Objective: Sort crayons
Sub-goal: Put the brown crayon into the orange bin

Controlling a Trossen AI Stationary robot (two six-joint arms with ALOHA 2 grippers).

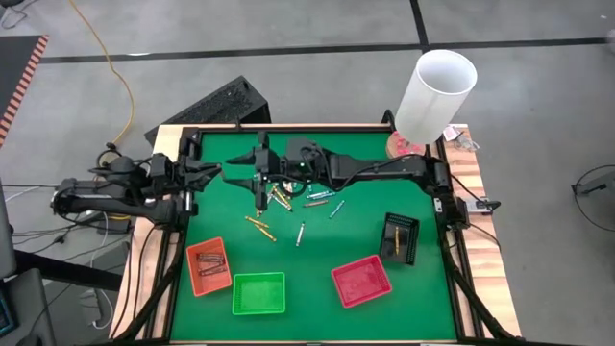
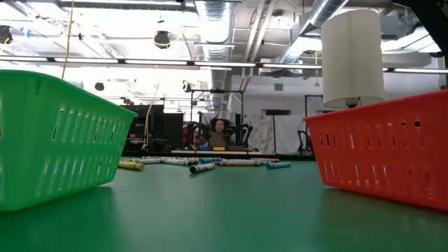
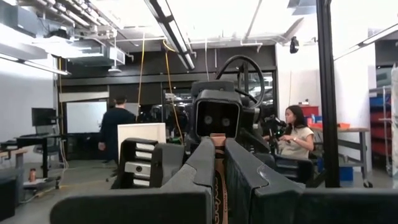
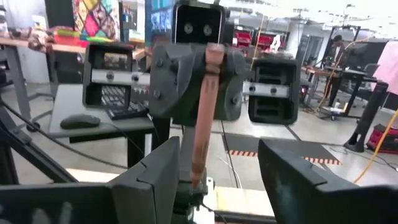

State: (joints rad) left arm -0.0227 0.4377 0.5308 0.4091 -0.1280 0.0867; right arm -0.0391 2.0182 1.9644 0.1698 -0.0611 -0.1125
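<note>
A reddish-brown crayon [image 4: 205, 118] stands upright in the air over the table's far left part, with my left gripper [image 3: 217, 146] shut on it. My right gripper [image 4: 217, 152] faces the left one [image 1: 223, 173] at close range and is open; its fingers stand on either side of the crayon's lower end. I cannot tell whether they touch it. Several loose crayons [image 1: 279, 199] lie on the green mat, seen far off in the low view [image 2: 203, 165]. The orange tray [image 1: 209, 266] holds reddish-brown crayons and the black tray [image 1: 399, 237] holds a yellow one. My left gripper pinches the crayon's wrapped shaft [image 3: 217, 186] between its two fingers. The fingers come from the table's left side, tipped a little upward, and lie across the crayon. The crayon stands upright and clear of the table; its upper end [image 4: 214, 53] and lower end [image 4: 196, 177] stick out past the fingers.
A green tray [image 1: 258, 293] and a red tray [image 1: 361, 281] stand near the front edge. A tall white cylinder [image 1: 437, 91] stands at the back right corner. A black frame [image 1: 192, 144] runs around the green mat. People show in the room beyond.
</note>
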